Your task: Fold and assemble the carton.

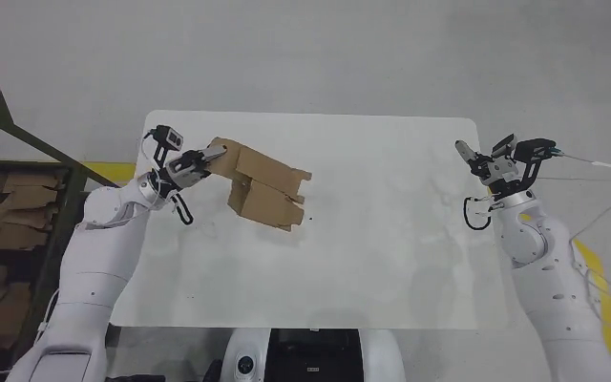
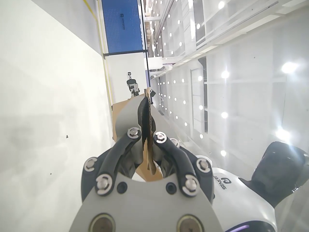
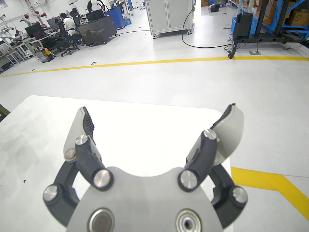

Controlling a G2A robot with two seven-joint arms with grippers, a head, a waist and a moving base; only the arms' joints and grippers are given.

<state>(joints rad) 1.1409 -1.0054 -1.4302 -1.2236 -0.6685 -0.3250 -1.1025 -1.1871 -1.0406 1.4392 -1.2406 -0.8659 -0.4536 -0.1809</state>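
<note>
At left of table (image 1: 382, 248), left hand (image 1: 202, 160) clamps carton (image 1: 265, 187) flap; right hand (image 3: 157, 114) splayed, well apart at right edge.

Top view: bright, even light from overhead. The white worktop (image 1: 401, 248) reads near washed-out, with faint grey mottling. The carton (image 1: 263, 186) throws no distinct shadow on the worktop just beside its near edge.

Left wrist view: rows of ceiling lamps (image 2: 224, 74) show as hot white spots. The largest bloom with haloes and streaks. The worktop is strongly lit here and shows little surface detail.

Right wrist view: the glossy floor (image 3: 169, 85) gives broad pale reflections. Small specular highlights sit on the screws of the right end effector (image 3: 157, 111). Wide-angle distortion is evident: the yellow floor line (image 3: 154, 61) bows, and uprights lean at the frame edges.
</note>
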